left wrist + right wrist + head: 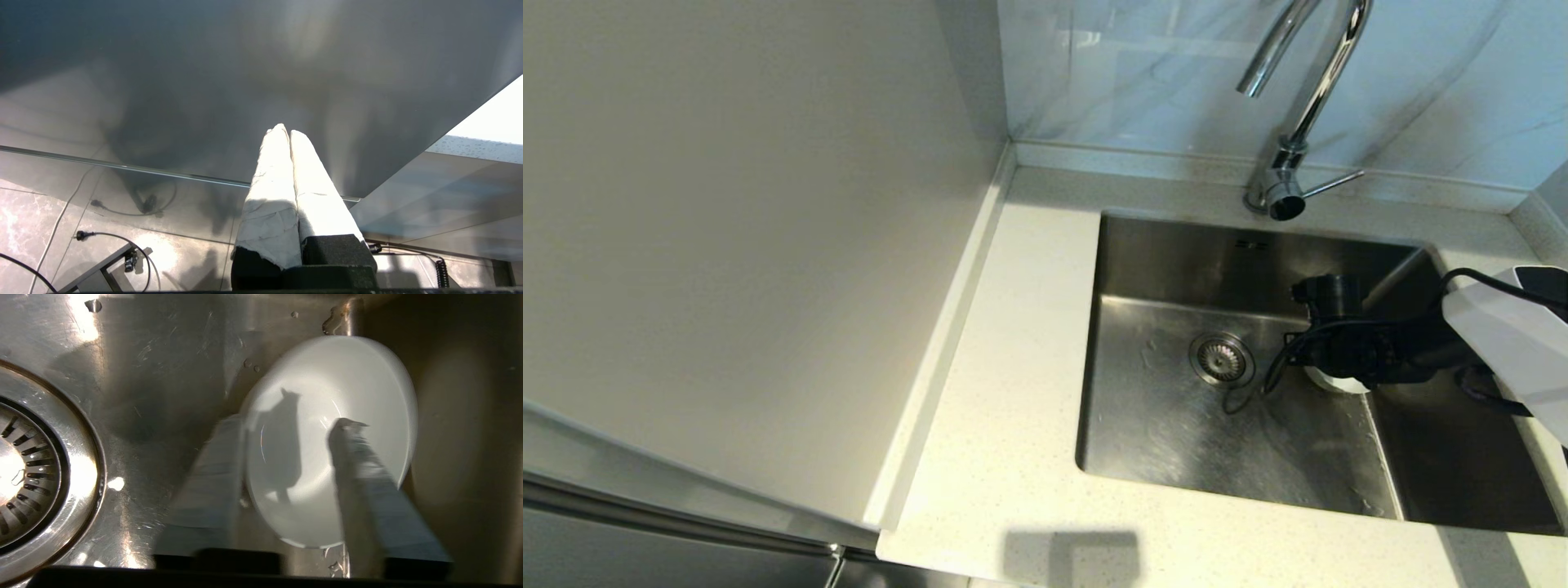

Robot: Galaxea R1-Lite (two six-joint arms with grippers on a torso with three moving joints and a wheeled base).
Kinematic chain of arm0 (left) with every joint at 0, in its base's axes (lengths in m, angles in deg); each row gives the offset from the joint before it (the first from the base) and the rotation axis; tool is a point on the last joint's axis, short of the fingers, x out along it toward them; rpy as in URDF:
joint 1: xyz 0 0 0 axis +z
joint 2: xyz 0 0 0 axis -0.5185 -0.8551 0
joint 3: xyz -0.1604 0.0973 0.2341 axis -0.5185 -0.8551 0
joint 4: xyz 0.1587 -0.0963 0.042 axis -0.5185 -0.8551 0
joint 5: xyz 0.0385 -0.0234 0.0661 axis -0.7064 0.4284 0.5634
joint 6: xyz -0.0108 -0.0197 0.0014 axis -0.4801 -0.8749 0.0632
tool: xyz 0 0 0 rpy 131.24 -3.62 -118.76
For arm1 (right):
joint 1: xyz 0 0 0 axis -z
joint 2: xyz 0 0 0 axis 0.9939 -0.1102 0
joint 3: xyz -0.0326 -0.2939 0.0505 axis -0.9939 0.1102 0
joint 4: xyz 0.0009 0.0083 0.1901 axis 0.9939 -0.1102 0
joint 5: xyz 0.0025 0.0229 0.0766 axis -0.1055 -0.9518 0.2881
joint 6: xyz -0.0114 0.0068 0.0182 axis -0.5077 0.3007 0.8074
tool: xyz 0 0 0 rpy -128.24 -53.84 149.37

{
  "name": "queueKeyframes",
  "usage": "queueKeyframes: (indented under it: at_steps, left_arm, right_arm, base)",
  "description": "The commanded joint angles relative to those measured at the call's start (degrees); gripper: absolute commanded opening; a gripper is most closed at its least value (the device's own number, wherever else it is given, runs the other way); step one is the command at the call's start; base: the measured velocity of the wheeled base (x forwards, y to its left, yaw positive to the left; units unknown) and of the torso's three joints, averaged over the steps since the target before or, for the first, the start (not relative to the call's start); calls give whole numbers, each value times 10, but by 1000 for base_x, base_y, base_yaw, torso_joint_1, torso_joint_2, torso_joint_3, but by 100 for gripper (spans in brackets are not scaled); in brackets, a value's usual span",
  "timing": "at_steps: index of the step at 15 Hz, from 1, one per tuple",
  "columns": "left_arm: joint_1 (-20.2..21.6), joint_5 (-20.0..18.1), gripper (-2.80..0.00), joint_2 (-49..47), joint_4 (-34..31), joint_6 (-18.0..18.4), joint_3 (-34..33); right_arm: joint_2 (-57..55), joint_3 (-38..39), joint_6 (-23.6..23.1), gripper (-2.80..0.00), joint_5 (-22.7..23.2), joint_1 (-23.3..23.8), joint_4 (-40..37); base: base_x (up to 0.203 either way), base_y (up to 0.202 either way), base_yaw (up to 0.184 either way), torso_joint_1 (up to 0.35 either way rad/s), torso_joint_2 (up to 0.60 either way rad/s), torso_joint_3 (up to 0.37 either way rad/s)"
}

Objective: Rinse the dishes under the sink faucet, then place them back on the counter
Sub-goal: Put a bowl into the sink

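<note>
Right gripper [286, 428] low in the sink [1176, 425], fingers apart astride the rim of a white bowl [327, 416] lying beside the drain strainer [1222, 358]; closing squarely on the rim should prevent slipping; left gripper [286, 134] parked, fingers together

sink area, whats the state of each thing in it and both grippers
faucet: no water seen running
sink: wet, drain strainer in place
white bowl: down in the sink, tilted
right gripper: open, fingers astride the bowl's rim
left gripper: shut, empty, parked below the counter
</note>
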Motion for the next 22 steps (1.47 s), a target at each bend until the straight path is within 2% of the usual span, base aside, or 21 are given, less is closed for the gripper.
queueKeyframes:
  at_steps: [1,6,9,12,14,16,20,22]
  left_arm:
    - [0,0,-280,3,0,-1,0]
    - [0,1,-280,2,0,0,0]
    - [0,1,-280,2,0,-1,0]
    - [0,1,-280,2,0,0,0]
    - [0,1,-280,2,0,-1,0]
    - [0,1,-280,2,0,-1,0]
    - [0,0,-280,2,0,-1,0]
    - [0,1,-280,2,0,0,0]
  right_arm:
    - [18,7,0,0,-2,1,1]
    - [92,43,-2,0,-7,-1,-2]
    - [191,71,-2,0,-6,-2,-10]
    - [324,85,-2,0,-6,0,-85]
    - [384,46,-2,0,-30,16,-235]
    - [392,-35,0,0,-57,42,-321]
    - [336,-93,0,0,-126,72,-355]
    - [320,-96,0,0,-136,72,-363]
  base:
    - [0,0,0,0,0,0]
    - [0,0,0,0,0,0]
    - [0,0,0,0,0,0]
    - [0,0,0,0,0,0]
    - [0,0,0,0,0,0]
    - [0,0,0,0,0,0]
    - [0,0,0,0,0,0]
    - [0,0,0,0,0,0]
